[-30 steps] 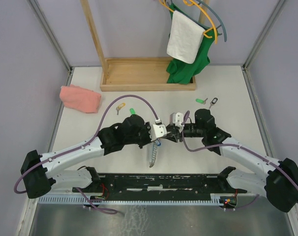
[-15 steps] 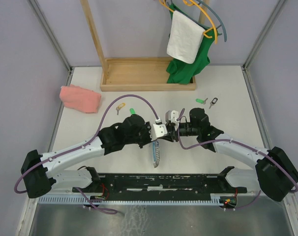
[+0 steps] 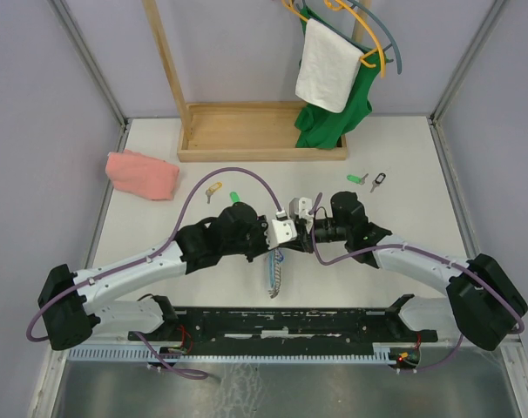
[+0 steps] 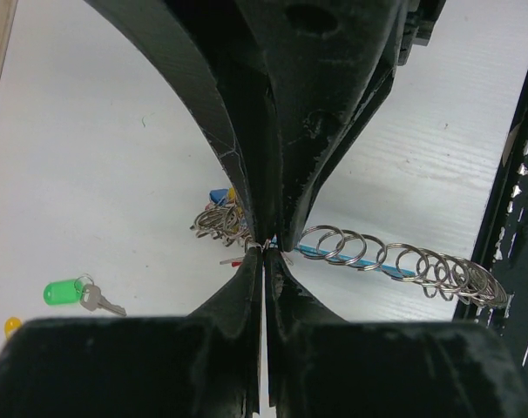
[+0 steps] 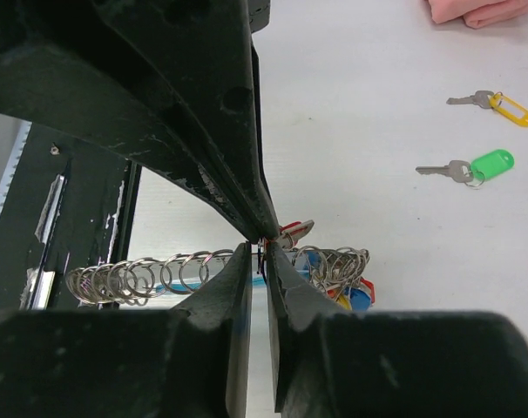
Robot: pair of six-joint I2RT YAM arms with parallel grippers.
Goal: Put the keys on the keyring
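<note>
Your left gripper (image 4: 264,248) is clamped together on the keyring (image 4: 395,261) at the centre of the table (image 3: 403,174). Your right gripper (image 5: 262,246) meets it tip to tip; you cannot tell whether its nearly closed jaws grip anything.

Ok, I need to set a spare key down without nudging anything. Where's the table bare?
Bare: the back right corner of the table, bordered by the green garment and two loose keys; also the left strip between the pink cloth and left arm. Crowded: the middle, where the left pincer and right pincer meet at the keyring.
</note>
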